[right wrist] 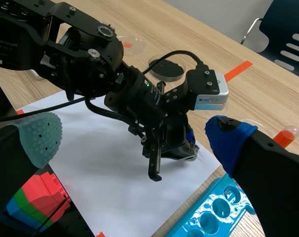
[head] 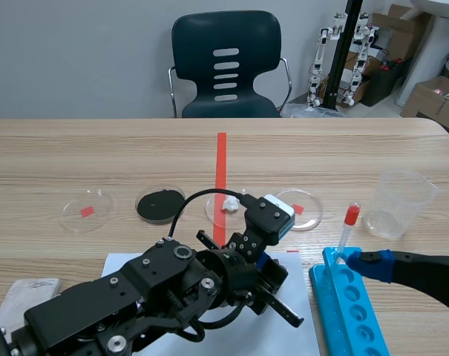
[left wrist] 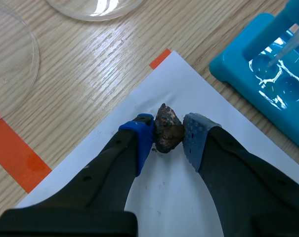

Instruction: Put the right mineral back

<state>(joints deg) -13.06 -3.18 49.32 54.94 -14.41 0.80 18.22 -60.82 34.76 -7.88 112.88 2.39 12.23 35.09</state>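
Now left claw (left wrist: 169, 135) pinches the mineral (left wrist: 167, 127); blue rack (head: 326, 297) holds one tube (head: 346, 230).

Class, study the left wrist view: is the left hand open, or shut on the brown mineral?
Shut on it: the left hand presses the brown mineral between both blue pads, over the white paper.

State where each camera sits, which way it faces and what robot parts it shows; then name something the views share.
Scene view: between the arms, facing across the table toward the chair; left arm and right arm show.
Left wrist view: on the left arm, looking down past its jaws, shut on the mineral over paper.
Right wrist view: on the right arm, facing the left arm past its open jaws.
Shared by all: blue rack.
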